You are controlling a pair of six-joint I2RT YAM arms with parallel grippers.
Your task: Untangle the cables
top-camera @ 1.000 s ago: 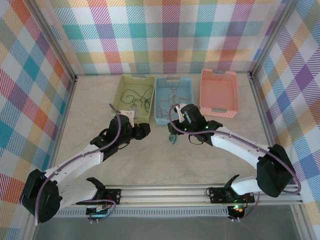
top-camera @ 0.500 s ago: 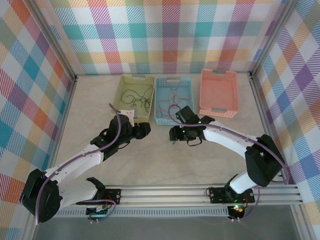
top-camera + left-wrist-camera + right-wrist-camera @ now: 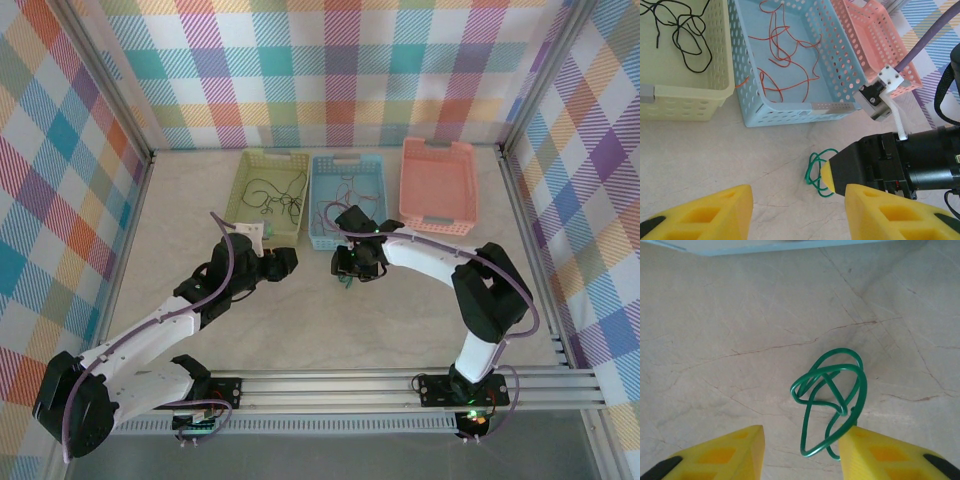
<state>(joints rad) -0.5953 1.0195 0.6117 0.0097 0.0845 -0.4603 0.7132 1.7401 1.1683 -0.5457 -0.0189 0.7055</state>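
Cable [image 3: 840,409], green, coiled, marbled tabletop [image 3: 715,315], right jaws spread around it, left jaws spread.

Three baskets stand in a row at the far side: one yellow-green basket [image 3: 245,195] on the left, one blue basket [image 3: 317,200] in the middle and one pink basket [image 3: 437,180] on the right. One green cable [image 3: 832,390] lies loose. The black cables [image 3: 270,195] and orange-red cables [image 3: 781,59] are too tangled to count. There are two robot arms, a left arm [image 3: 160,320] and a right arm [image 3: 440,262].
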